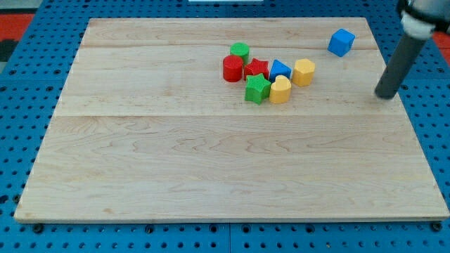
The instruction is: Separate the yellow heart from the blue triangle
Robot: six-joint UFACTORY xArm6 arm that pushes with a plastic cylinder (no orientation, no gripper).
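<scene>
The yellow heart point(280, 90) lies in a cluster near the board's top centre, touching the blue triangle point(280, 69) just above it. My tip point(384, 96) is at the view's right, well apart from the cluster, to the right of the heart and near the board's right edge. The rod rises up and to the right from it.
The cluster also holds a green star point(257, 88), red star point(256, 68), red cylinder point(233, 69), green cylinder point(240, 50) and yellow hexagon point(304, 72). A blue cube point(341, 42) sits alone at top right. The wooden board point(211, 161) rests on blue pegboard.
</scene>
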